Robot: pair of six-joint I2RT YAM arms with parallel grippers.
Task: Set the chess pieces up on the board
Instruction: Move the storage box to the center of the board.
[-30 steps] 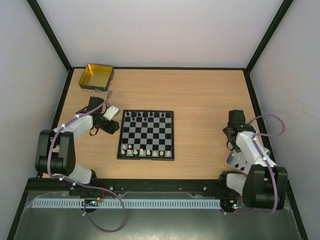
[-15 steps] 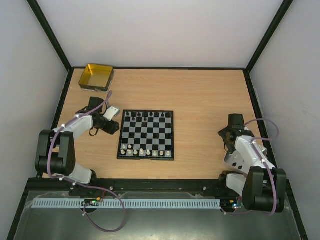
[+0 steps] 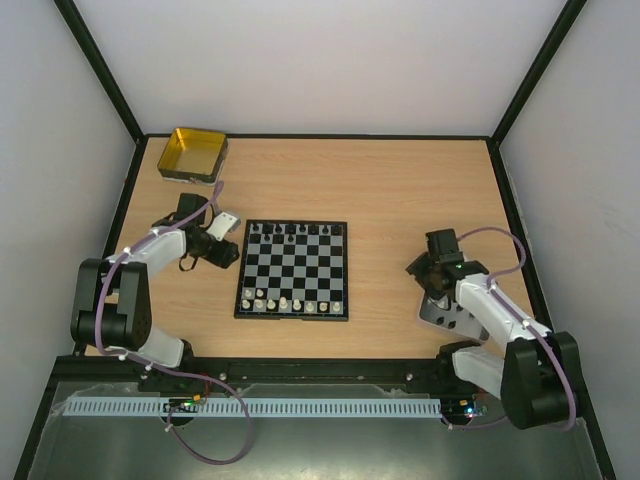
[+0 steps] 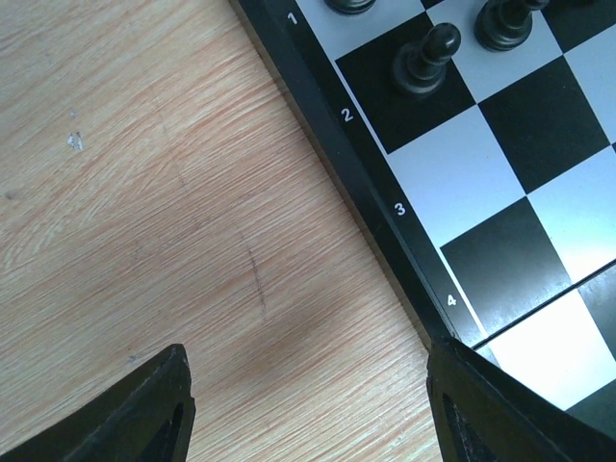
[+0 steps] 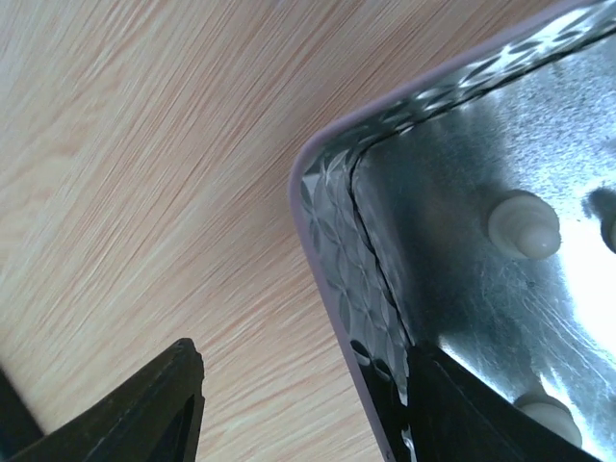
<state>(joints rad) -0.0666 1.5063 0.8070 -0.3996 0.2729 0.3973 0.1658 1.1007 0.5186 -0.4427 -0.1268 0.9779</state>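
Metal tray [image 5: 325, 226], corner now under my right pincer [image 5: 298, 385]: the arm has swung inward and reaches low, jaws parted with the tray's side wall between them. Inside, cream pieces [image 5: 523, 226] await fetching to the partly set board [image 3: 293, 270]; my left pincer [image 4: 303, 404] hovers unclenched just beside it.

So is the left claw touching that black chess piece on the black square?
Apart. In the left wrist view the black chess piece stands near the top and the left claw is at the bottom, with empty board between them.
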